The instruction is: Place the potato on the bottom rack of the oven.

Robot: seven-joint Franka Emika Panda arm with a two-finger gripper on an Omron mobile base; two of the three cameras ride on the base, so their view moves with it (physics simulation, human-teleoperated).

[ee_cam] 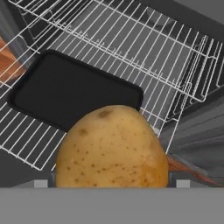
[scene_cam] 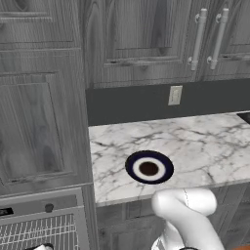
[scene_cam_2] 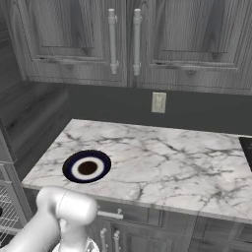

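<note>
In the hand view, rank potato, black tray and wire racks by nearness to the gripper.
1. potato, right at the gripper, bottom centre.
2. black tray, beyond the potato, left of centre on a rack.
3. upper wire rack, across the top, seemingly farthest.

The arm point(scene_cam: 188, 215) is glossy white, built of thick rounded tubular segments. A fine dark seam line curves across its bulbous upper joint. Dark rings mark the joints lower down.
</note>
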